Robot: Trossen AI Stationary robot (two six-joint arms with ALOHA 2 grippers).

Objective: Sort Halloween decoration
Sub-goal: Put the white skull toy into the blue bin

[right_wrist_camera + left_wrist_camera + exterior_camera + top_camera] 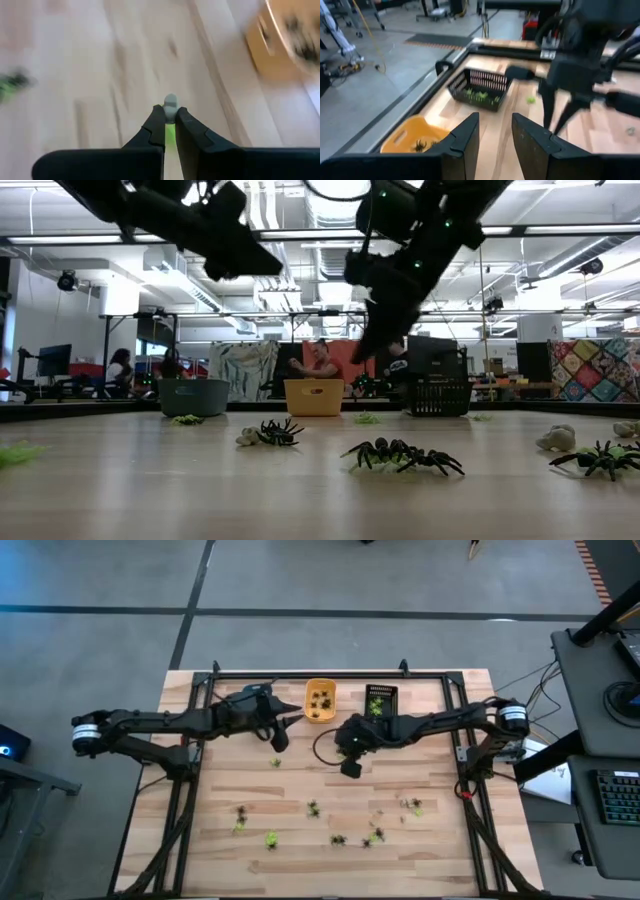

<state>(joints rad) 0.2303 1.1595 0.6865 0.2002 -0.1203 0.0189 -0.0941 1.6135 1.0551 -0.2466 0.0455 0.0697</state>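
Small spider figures, black, yellow-green and pale, lie scattered on the near half of the wooden table (312, 808) (400, 455). My right gripper (350, 768) (170, 112) hangs above the middle of the table, shut on one small figure (170, 101). To its left and higher, near the orange tray (320, 700), my left gripper (280, 736) (495, 120) is open with nothing between its fingers. The orange tray holds black figures. The black tray (380, 700) (480, 90) holds yellow-green ones. My right gripper pinches the small figure between its two fingers at their free ends. A pale end (170, 101) sticks out past the tips, and yellow-green (170, 132) shows in the slit between the fingers. The fingers slant downward. The figure is lifted clear of the table.
A grey-blue tray (192, 396) stands at the far edge, left of the orange tray and largely under my left arm in the high view. A black frame (330, 672) runs along the table's far and side edges. People sit in the room beyond (322, 360).
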